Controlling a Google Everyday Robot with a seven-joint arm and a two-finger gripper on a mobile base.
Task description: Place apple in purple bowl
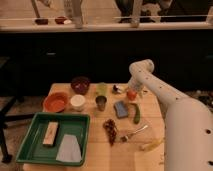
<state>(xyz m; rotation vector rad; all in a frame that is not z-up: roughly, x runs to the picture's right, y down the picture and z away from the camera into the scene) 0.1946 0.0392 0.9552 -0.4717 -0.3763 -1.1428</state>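
The gripper hangs spread wide right over the apple at the far right of the table, ready to grab, so next it must pinch the apple and carry it left to the purple bowl

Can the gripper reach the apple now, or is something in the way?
Probably yes. The gripper hangs open just above the apple at the table's far right, with nothing seen between them. The blue sponge and green vegetable lie nearer the camera.
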